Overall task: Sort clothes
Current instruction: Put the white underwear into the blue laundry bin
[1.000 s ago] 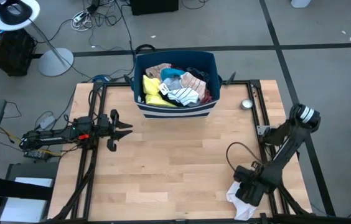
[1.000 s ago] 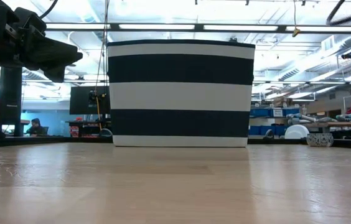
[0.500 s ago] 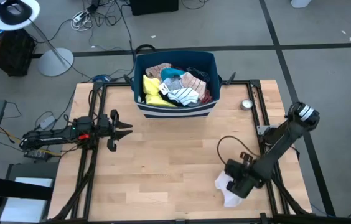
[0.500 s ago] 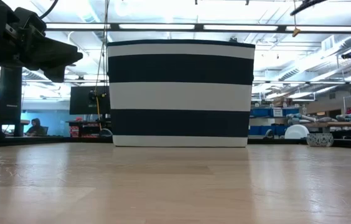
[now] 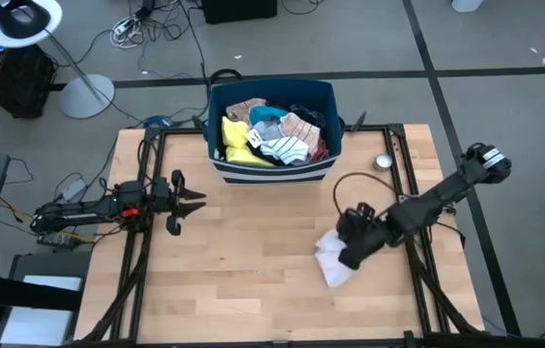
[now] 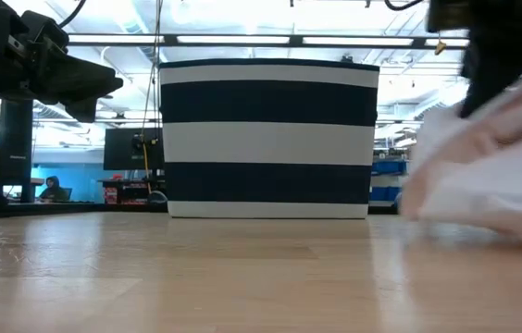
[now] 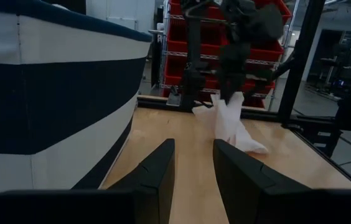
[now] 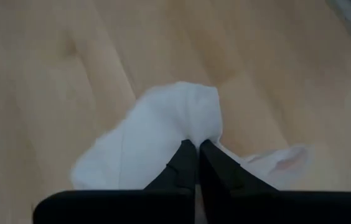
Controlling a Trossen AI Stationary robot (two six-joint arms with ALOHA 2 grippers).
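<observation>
White garment (image 5: 333, 261) pinched in right claw (image 5: 348, 253), one striped bin (image 5: 272, 164)

Wood table (image 5: 253, 280); striped bin (image 5: 272, 166) sits at the far edge, mid; white cloth (image 5: 333, 266) lies nr the right side; small tin (image 5: 383, 162) by far right corner.

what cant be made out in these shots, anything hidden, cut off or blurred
- Navy blue bin with white stripes: in the low view its wall hides all the clothes inside.
- Lower clothes in the bin: in the high view, covered by the top layer, such as the yellow garment.
- White fabric garment: blurred and cut off by the right edge in the low view; what kind of garment it is stays unclear.
- Right gripper: its shut fingers cover the pinched fold.
</observation>
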